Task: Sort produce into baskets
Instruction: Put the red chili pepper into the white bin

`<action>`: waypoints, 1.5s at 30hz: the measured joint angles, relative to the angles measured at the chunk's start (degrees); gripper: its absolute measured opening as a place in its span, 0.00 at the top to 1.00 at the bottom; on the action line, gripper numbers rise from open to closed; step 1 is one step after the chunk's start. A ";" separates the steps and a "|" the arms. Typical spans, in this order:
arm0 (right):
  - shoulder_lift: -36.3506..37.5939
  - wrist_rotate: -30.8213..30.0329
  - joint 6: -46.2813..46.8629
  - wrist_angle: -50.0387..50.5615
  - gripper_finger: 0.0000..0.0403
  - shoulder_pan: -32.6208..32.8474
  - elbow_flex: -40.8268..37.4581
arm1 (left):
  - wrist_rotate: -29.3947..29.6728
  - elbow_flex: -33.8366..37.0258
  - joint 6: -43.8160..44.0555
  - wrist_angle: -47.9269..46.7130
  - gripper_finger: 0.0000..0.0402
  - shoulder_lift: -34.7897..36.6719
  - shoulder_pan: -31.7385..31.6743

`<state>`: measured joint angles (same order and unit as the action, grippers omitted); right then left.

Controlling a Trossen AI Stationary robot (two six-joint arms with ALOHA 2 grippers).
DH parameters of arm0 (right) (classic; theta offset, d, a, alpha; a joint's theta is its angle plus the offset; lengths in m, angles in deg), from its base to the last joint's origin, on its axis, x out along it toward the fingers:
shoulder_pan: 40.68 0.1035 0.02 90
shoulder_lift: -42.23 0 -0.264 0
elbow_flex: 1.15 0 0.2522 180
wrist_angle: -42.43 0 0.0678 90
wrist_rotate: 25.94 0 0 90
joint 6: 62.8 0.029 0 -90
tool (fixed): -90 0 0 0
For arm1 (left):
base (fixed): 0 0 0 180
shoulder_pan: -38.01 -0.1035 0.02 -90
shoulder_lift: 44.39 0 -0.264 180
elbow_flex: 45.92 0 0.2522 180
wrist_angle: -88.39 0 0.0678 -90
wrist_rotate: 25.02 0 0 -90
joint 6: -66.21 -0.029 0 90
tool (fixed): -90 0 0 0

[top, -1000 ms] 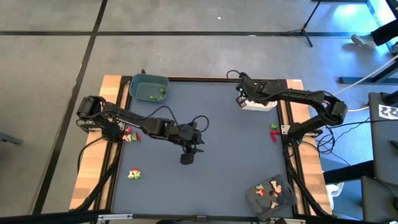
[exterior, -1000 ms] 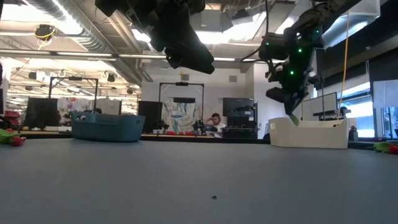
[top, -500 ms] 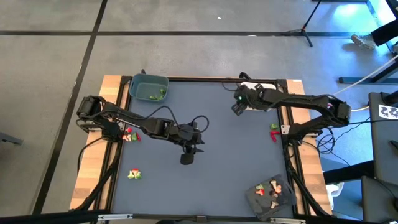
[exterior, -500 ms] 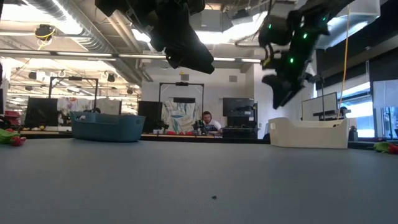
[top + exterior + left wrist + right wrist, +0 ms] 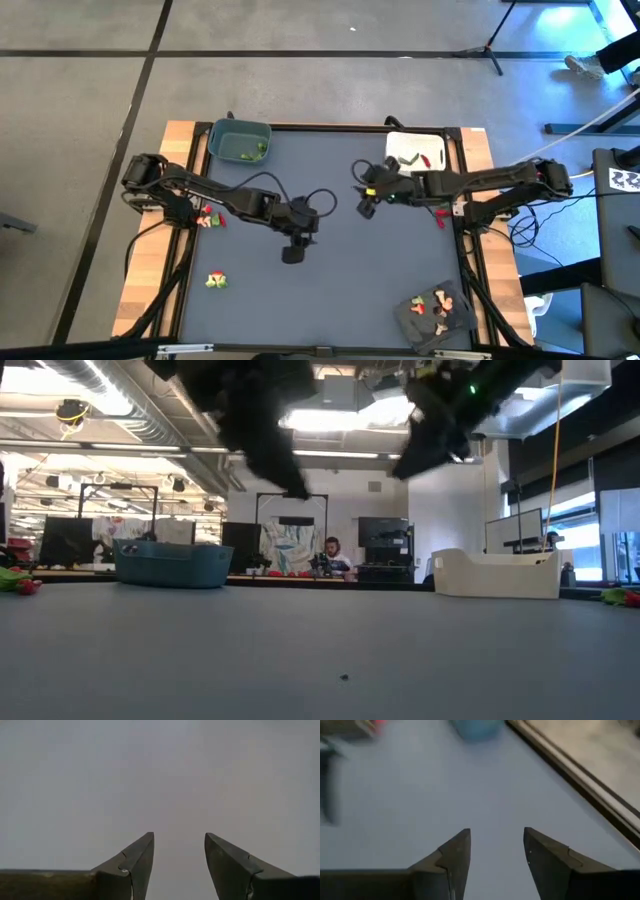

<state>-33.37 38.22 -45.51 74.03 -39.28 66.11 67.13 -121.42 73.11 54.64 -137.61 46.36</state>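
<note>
At the table's near right corner the dark grey tray (image 5: 437, 312) holds several pieces. A loose cluster (image 5: 216, 281) lies by the near left edge, another (image 5: 208, 216) farther up the left edge. Over the middle, the left gripper (image 5: 291, 251) hangs with jaws apart and empty; the right gripper (image 5: 364, 196) hovers beside it, jaws likewise apart, nothing between them. Red and green pieces (image 5: 440, 211) sit at the right edge. At the far edge stand the blue-grey tub (image 5: 239, 140) and white tub (image 5: 416, 150), each with produce inside. With both arms close over the centre, a careless crossing reach could make them collide.
</note>
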 joint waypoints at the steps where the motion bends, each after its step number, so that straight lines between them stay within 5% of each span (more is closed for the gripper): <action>1: 0.00 0.00 -0.96 -2.47 0.54 0.62 0.00 | 0.04 -0.09 -0.13 -2.77 0.57 0.29 0.14; 11: -1.49 -0.09 -4.23 -7.99 0.54 4.73 0.04 | 0.27 -0.15 2.22 -37.92 0.57 2.49 0.62; 17: -4.27 -0.59 -4.25 -7.20 0.54 4.58 0.07 | 1.62 1.52 1.43 -48.27 0.57 2.47 0.62; 26: -5.11 -0.69 -4.23 -7.31 0.54 3.66 0.02 | 1.62 6.48 -1.19 -55.41 0.57 -0.97 0.54; 45: -5.40 -0.52 -4.27 -7.33 0.54 3.44 0.02 | 3.35 7.15 -4.86 -55.36 0.59 -18.32 0.51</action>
<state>-38.77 37.69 -49.78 66.70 -35.84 66.13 70.48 -114.27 68.25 -0.72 -155.92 46.87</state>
